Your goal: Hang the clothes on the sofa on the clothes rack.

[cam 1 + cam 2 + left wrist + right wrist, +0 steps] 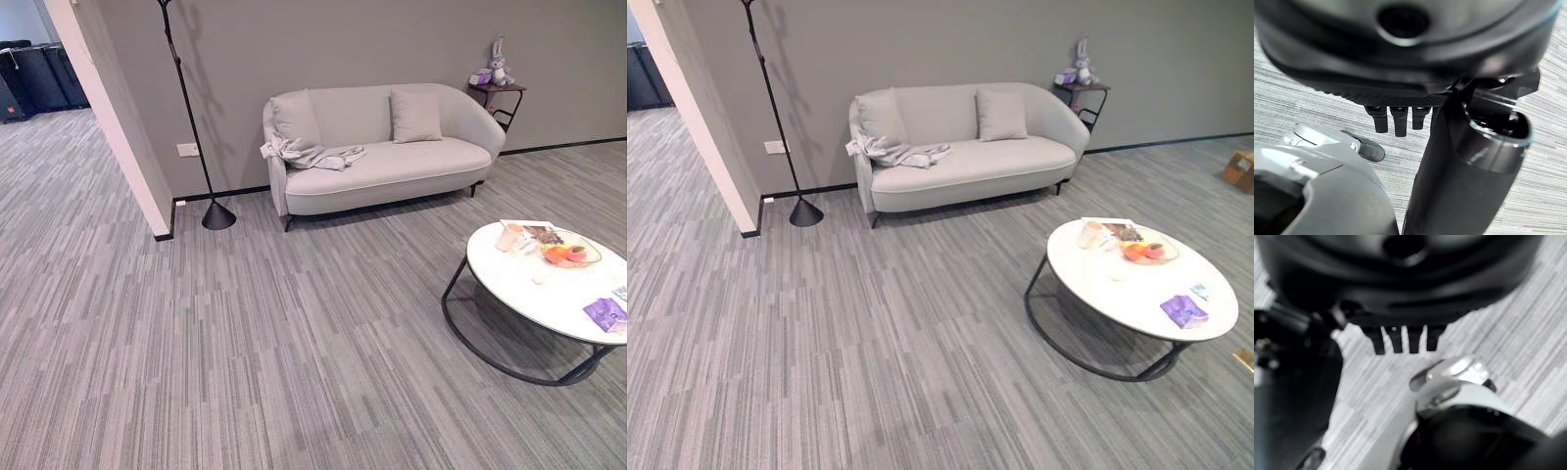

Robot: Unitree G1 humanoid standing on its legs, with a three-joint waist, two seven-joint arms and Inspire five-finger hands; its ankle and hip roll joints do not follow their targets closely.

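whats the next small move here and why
Probably walk toward the sofa: the clothes lie crumpled at its left end, far across the carpet, and both hands, left and right, hang open holding nothing.

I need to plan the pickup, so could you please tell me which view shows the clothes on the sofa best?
The left eye view: the clothes lie crumpled over the sofa's left end, fully visible. The right eye view shows the same. Both wrist views show hands above carpet, not the clothes.

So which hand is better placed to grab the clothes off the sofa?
Probably left. The clothes lie on the sofa's left end, on that side; both the left hand and right hand hang empty.
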